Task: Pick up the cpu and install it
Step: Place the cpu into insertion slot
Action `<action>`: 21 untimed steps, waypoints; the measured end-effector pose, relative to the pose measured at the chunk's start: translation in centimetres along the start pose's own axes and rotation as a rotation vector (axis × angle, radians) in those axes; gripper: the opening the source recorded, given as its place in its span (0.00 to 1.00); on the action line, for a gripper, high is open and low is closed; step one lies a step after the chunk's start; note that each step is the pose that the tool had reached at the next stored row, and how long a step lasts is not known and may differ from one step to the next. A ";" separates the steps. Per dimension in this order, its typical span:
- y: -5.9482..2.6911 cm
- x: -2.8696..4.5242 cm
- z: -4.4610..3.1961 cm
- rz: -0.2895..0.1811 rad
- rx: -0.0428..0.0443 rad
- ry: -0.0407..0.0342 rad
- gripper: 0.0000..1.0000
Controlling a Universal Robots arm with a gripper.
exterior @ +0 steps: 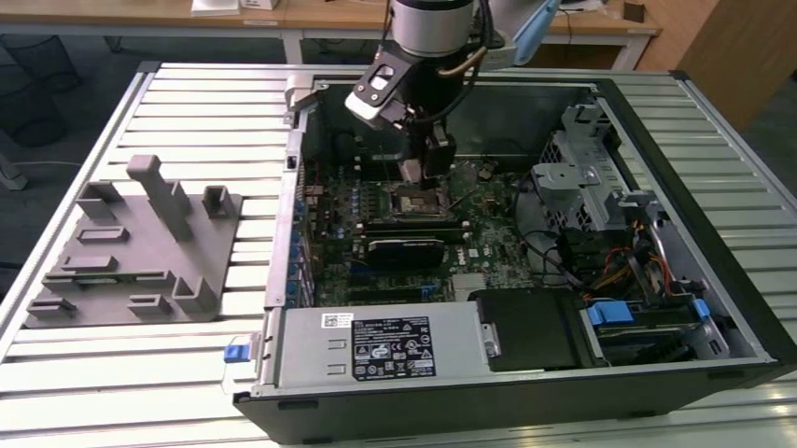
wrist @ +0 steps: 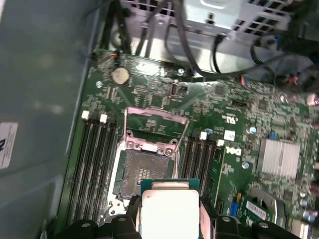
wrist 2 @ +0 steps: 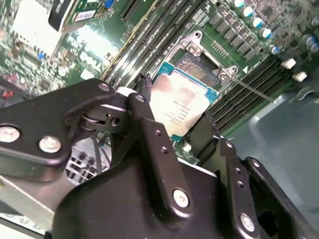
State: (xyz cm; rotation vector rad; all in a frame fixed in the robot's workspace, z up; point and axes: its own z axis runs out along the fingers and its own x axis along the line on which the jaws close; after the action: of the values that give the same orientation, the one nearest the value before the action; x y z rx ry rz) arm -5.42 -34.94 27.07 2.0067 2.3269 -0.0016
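Gripper (exterior: 421, 174) is pinching cpu (wrist: 168, 209) flat by opposite edges, hovering just short of open socket (wrist: 144, 172), not seated.

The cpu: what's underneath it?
The open socket on the green motherboard, its metal frame lifted. The cpu hides the socket's near edge.

We see a slatted metal table (exterior: 200, 112) across most of the exterior view. Two things sit directly on it. An open desktop PC case (exterior: 498, 401) lies on its side, open face up, from centre to the right of the frame. A grey plastic fixture block (exterior: 125, 261) with upright posts sits at left. A narrow strip of bare slats shows between them.
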 end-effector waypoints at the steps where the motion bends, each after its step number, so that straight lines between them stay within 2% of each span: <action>1: 0.00 0.00 0.03 0.018 0.0009 -0.0008 0.55; 4: -0.01 0.01 0.14 0.073 0.0038 -0.0031 0.55; 6: 0.00 0.04 0.28 0.093 0.0049 -0.0040 0.55; 17: 0.06 0.64 1.94 0.092 0.0049 -0.0041 0.55; 21: 0.13 0.69 2.06 0.098 0.0054 -0.0045 0.55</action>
State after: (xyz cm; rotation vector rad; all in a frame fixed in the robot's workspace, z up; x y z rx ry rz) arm -5.29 -34.34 24.98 2.1183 2.2259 -0.0072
